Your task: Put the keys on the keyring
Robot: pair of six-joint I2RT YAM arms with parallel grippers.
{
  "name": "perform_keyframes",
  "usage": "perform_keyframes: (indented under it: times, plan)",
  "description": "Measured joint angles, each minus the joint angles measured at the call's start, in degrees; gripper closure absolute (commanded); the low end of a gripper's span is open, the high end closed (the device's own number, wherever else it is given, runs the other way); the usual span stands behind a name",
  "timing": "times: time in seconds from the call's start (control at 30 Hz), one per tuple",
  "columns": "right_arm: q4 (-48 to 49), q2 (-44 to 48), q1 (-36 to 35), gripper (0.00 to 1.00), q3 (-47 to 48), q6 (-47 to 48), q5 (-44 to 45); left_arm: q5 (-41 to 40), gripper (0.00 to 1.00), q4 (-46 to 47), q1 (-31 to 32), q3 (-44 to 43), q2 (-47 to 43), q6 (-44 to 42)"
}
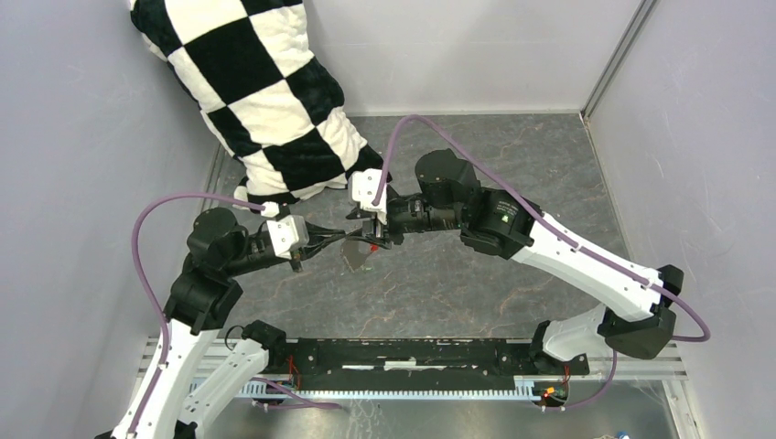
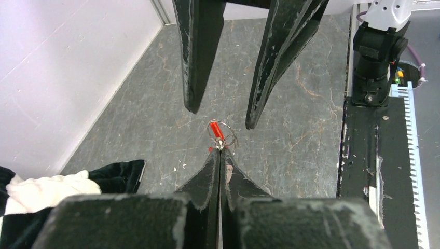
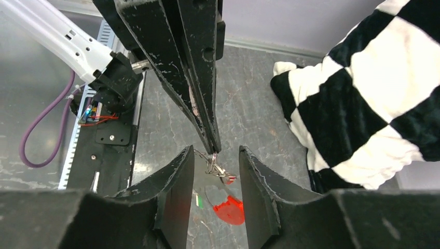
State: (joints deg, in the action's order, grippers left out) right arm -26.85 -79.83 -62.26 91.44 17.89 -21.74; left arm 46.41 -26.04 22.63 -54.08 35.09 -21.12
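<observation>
The left tool (image 2: pixel 220 155) is held up off the bench (image 2: pixel 290 155) with its 2 fingers pressed tight together, clamped on the thin wire of the keyring (image 3: pixel 213 165) right at their tips. The ring's loops stick out just past those tips, in mid-air. From the cluster hang the red oval tag (image 3: pixel 229 210) and, beside it, the small green tag (image 3: pixel 197 199), both below the pinch point. A small piece with a red end, probably the red-headed key (image 3: pixel 227 179), dangles in the same cluster; the wire is too fine to show whether it is threaded on the ring or only caught against it. The plain silver key cannot be picked out.

Further right, the right tool (image 2: pixel 222 117) faces the left one nose to nose, its 2 fingers apart and holding nothing. The ring cluster sits in the gap between them, not touching the right tool.

My reading: the ring is presented and steadied, and the threading itself looks unfinished, with at least 1 key left to account for.
</observation>
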Motion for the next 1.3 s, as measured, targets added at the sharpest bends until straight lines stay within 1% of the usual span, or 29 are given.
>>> perform_keyframes:
  times: [0.17,0.33,0.6,0.63,0.7,0.77,0.87,0.9,0.97,1.0,1.07,1.2,1.3]
  plan:
    - [-2.6,-1.6,0.0,0.6,1.4,0.0,0.0,0.0,0.98,-0.7,0.0,-0.8,-0.1,-1.1]
    - [-3.0,-1.9,0.0,0.65,1.4,-0.2,0.0,0.1,0.98,-0.9,0.0,-1.4,-0.4,-1.3]
    - [-3.0,-2.7,0.0,0.77,1.4,-0.9,0.0,0.1,0.98,-0.7,0.0,-1.5,-1.4,-1.2]
    - [-3.0,-2.8,0.0,0.79,1.4,-1.0,0.0,0.1,0.98,-0.6,0.0,-1.5,-1.5,-1.2]
    - [-3.0,-2.8,0.0,0.85,1.4,-1.1,0.0,0.1,0.98,-0.3,0.0,-1.5,-1.5,-1.2]
    - [-3.0,-2.8,-0.2,0.99,1.4,-1.1,0.0,0.1,0.98,0.0,0.0,-1.5,-1.6,-1.2]
    - [-3.1,-3.0,-0.3,1.0,1.4,-1.3,0.3,0.0,0.98,-0.1,0.0,-1.5,-1.8,-1.0]
    - [-3.2,-3.1,-0.3,1.0,1.4,-1.3,0.5,0.0,0.92,-0.1,0.0,-1.5,-1.9,-1.0]
    - [-3.3,-3.1,-0.3,1.0,1.4,-1.3,0.7,0.1,0.73,-0.2,0.0,-1.5,-2.0,-1.0]
    - [-3.4,-3.1,-0.3,1.0,1.4,-1.2,0.9,0.2,0.68,-0.3,0.0,-1.5,-2.1,-1.2]
    - [-4.7,-3.1,-0.3,1.0,1.4,-1.0,1.2,0.3,0.66,-1.4,0.0,-1.7,-2.0,-1.6]
    - [-7.1,-3.6,-0.5,1.0,1.5,-0.5,1.9,0.7,0.67,-4.5,0.0,-3.7,-0.7,-2.5]
    - [-9.4,-4.7,-0.9,1.0,2.1,0.0,2.9,1.3,0.67,-7.3,0.0,-5.9,1.4,-4.9]
